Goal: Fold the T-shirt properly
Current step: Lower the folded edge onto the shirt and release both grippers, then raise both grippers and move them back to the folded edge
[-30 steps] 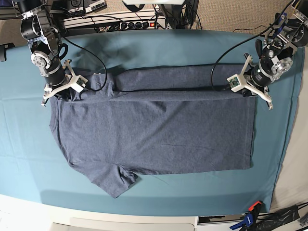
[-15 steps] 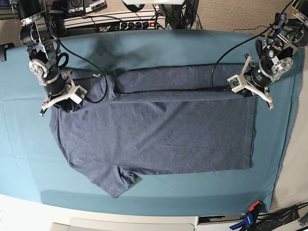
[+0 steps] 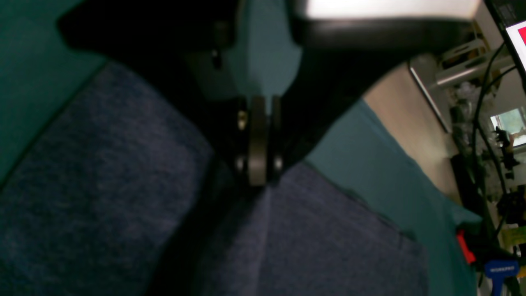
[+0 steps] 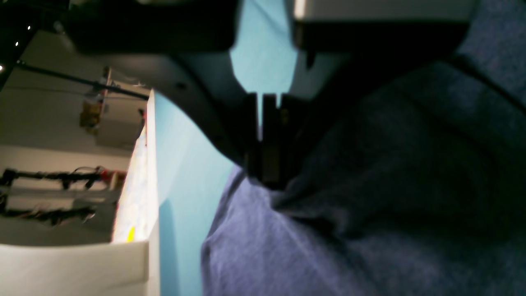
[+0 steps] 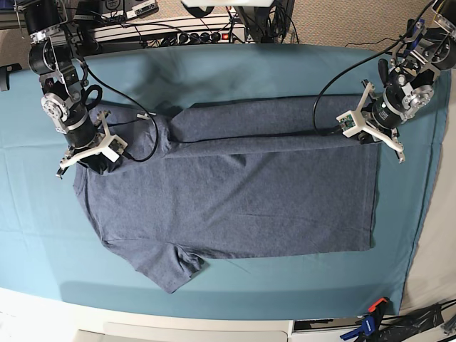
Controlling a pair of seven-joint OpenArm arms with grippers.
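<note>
Both grippers, right (image 5: 91, 158) at frame left and left (image 5: 356, 130) at frame right, jaws pinched on the T-shirt (image 5: 235, 192), should carry its folded edge evenly downward.

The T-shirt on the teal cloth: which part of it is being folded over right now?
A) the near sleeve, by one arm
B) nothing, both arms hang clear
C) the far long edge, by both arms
C: both arms' fingers are shut on the T-shirt, right gripper at the shoulder end and left gripper at the hem end, with the far strip doubled over.
</note>
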